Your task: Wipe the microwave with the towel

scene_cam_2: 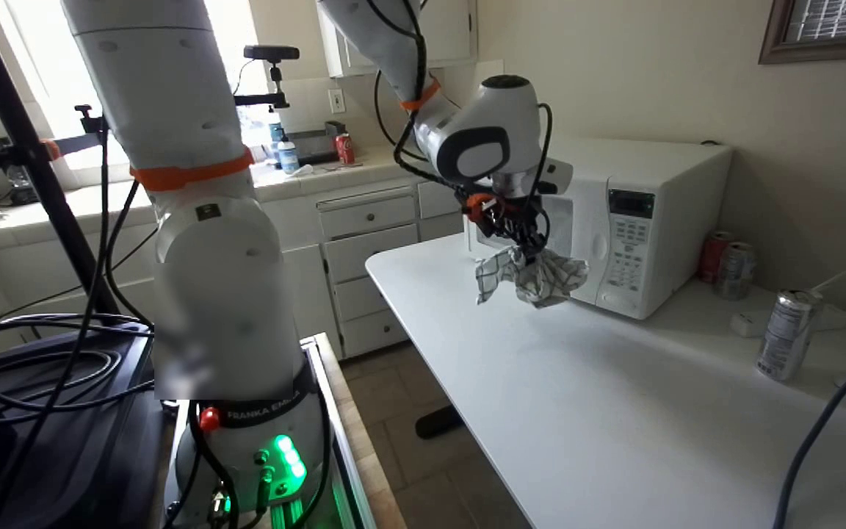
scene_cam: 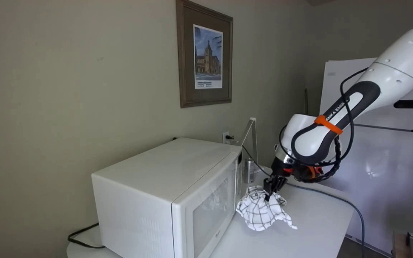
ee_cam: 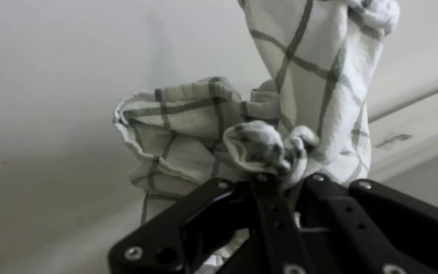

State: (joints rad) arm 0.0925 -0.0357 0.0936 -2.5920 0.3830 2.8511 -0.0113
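the claw pinches the checked towel near the microwave's front.

Wrist view: the black two-fingered gripper hid lower folds of the dark-checked white cloth towel, which ran off the top edge; dark lettering on the white boxy microwave was blurred past reading. In an exterior view, the white jointed robot arm covered part of the microwave's door; the arm's lower column was smeared.
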